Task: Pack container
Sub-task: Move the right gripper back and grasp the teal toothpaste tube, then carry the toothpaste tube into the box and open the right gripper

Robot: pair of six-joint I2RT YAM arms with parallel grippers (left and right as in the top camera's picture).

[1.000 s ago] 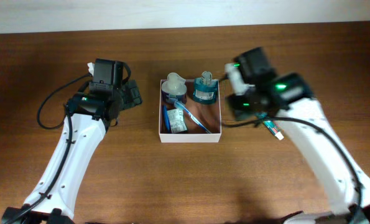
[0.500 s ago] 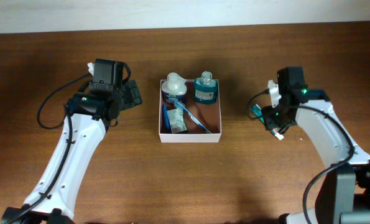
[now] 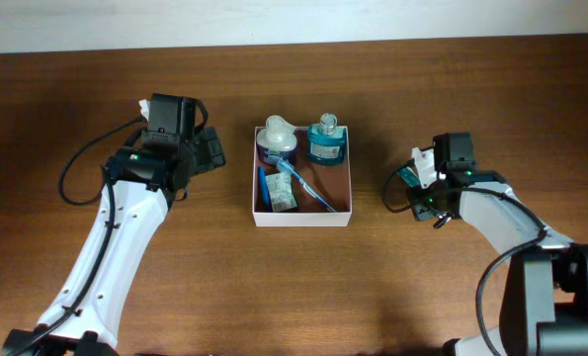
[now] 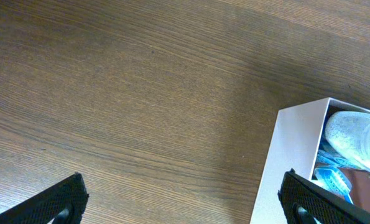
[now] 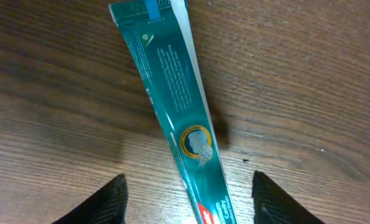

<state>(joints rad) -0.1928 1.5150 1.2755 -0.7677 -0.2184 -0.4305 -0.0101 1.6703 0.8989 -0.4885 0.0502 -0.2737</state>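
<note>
Right hand (image 5: 188, 190), spread, straddles a teal toothpaste tube (image 5: 172, 106) lying on the bench (image 3: 373, 287), well apart from the central container (image 3: 302, 220), which already holds bottle (image 3: 325, 143) and toothbrush (image 3: 308, 188). Left hand (image 4: 181, 196) gapes empty. The tube apparently remains to pack.

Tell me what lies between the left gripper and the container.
Nothing but bare wooden table between the left gripper and the container, whose white wall faces it; the left wrist view shows this.
</note>
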